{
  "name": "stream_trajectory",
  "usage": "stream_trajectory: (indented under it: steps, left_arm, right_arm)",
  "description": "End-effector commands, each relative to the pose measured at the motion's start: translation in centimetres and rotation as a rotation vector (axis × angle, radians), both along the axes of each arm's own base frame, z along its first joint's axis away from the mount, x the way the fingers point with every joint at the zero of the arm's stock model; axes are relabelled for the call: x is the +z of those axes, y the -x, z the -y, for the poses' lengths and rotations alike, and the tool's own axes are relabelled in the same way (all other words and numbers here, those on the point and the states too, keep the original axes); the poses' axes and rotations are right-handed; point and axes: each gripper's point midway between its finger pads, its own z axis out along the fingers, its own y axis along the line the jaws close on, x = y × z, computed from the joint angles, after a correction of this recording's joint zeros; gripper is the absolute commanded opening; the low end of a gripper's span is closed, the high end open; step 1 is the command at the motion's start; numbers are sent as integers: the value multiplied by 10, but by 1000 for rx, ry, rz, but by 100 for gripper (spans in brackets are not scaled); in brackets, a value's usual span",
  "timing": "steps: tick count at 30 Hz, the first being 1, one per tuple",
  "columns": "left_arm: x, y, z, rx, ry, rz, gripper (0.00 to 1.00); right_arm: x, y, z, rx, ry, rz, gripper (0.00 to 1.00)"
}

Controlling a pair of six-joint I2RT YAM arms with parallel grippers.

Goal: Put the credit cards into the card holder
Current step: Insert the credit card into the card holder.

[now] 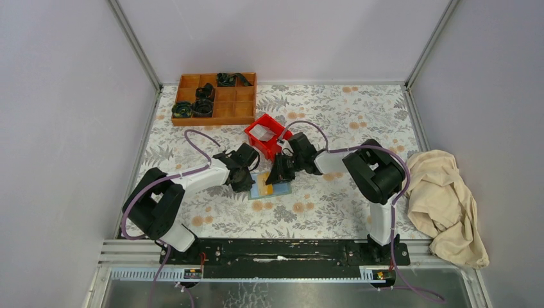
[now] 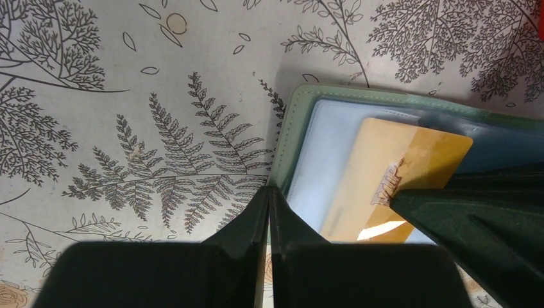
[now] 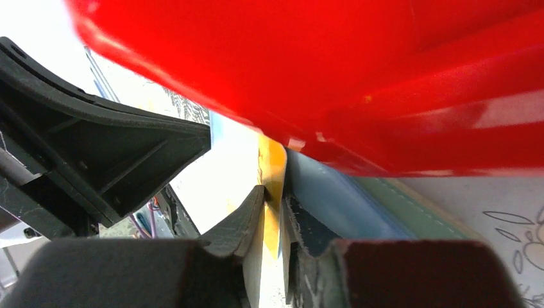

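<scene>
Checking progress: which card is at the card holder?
The yellow-tan card, lying on the opened green card holder; the whitish one sits apart in the red bin.

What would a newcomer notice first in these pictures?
The bright red bin at mid-table stands out. Just nearer, the left claw and right claw meet over the open green card holder and a yellow card. A crumpled beige cloth lies far right.

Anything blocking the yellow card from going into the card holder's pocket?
Nothing visible does: the yellow card, between the right gripper's fingers, already lies partly under the card holder's clear pocket.
</scene>
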Motion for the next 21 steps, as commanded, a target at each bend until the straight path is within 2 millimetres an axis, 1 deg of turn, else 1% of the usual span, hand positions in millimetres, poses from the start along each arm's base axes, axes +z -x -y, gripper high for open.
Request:
stream_trajectory:
  steps: [1,6,9,13,14,21]
  left_arm:
    - [-33,46,-41,-25,-175,-171,6]
    - [-32,43,-37,-24,-157,-157,6]
    - [-31,41,-36,-24,-148,-147,6]
    - [-30,39,-34,-24,-136,-137,6]
    - [-31,39,-33,-26,-135,-137,6]
    - [-32,39,-32,-32,-124,-135,5]
  right_arm:
    - [-12,17,9,45,150,16,24]
    - [-6,12,14,51,222,61,32]
    - [0,9,17,50,240,83,36]
    - [9,5,18,44,249,111,40]
    - [11,4,19,42,250,116,42]
    - [20,-2,22,13,257,160,43]
